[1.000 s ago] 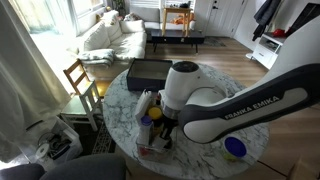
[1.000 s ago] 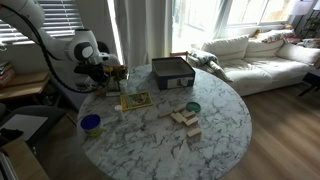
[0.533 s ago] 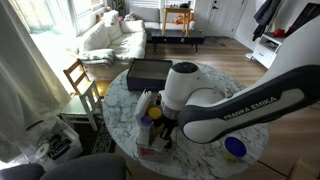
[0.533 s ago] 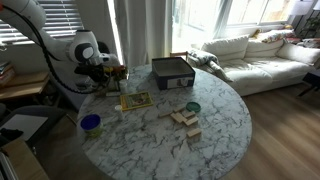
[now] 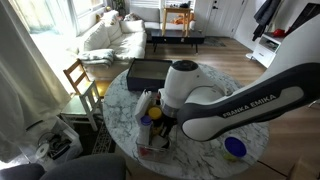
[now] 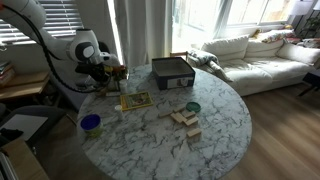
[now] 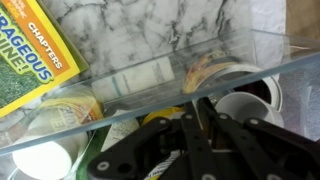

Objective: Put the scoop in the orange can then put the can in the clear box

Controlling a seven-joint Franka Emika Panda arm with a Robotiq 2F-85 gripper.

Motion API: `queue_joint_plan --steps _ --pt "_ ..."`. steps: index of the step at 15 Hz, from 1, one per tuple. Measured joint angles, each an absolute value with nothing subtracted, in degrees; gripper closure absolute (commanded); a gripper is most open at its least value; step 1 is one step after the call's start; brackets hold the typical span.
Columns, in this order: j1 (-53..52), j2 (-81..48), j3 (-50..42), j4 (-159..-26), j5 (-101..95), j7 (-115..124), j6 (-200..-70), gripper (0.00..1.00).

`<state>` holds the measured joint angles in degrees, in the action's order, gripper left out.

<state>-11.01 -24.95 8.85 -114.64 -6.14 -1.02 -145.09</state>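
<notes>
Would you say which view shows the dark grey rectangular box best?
An exterior view, where the dark grey rectangular box shows whole. In an exterior view the box has one end behind the arm. The wrist view misses it.

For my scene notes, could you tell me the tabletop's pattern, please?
The tabletop is white marble with grey veins, clearest in an exterior view.

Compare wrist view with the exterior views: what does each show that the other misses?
Wrist only: what lies behind the clear box wall, namely a pale roll and a pale-lined can, plus the print on the yellow book.
Exterior only: dark grey box, blue disc, wood blocks, sofa, the arm.
Both: marble table, the book, and the end effector at the clear box.
</notes>
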Motion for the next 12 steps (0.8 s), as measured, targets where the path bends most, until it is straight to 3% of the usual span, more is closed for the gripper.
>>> queue_joint_plan --steps 4,8,11,12 --pt "-11.01 -24.95 8.73 -114.39 -6.13 -1.01 -145.09 0.81" --pt "-10.97 -24.91 8.36 -113.91 -6.13 -1.0 -145.09 0.65" --pt "-10.84 -24.8 8.22 -113.87 -6.13 -1.0 -145.09 0.64" --pt "-10.81 -24.7 8.14 -113.87 -6.14 -1.0 -145.09 0.71"
